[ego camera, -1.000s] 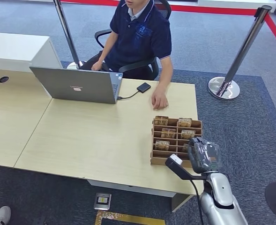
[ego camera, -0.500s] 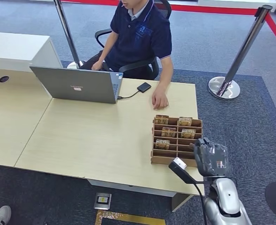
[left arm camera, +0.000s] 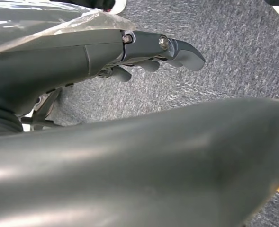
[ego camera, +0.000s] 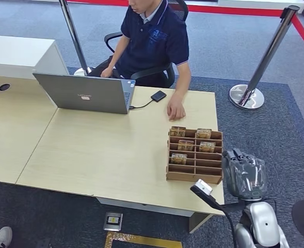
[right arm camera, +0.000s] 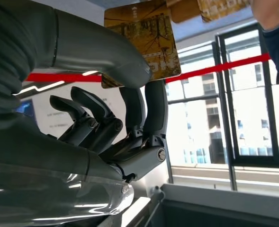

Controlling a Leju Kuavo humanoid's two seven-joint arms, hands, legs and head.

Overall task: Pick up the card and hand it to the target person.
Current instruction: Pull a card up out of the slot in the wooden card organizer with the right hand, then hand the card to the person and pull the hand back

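Grey carpet, light wood desk (ego camera: 103, 150) w/ silver laptop (ego camera: 84, 94) and small black device (ego camera: 158, 96) on cable. Wooden card rack (ego camera: 195, 156) near desk's right end, several cards in slots. Seated person (ego camera: 154, 44) behind desk, one hand (ego camera: 176, 110) flat on top just beyond rack. Right hand (right arm camera: 105, 109) off desk's right edge beside rack, pinches brown card (right arm camera: 145, 40) btwn thumb and fingers, card clear of rack. Left hand (left arm camera: 141, 52) hangs over carpet, fingers loose, holds nothing. Chrome stanchion (ego camera: 246, 97) at right.
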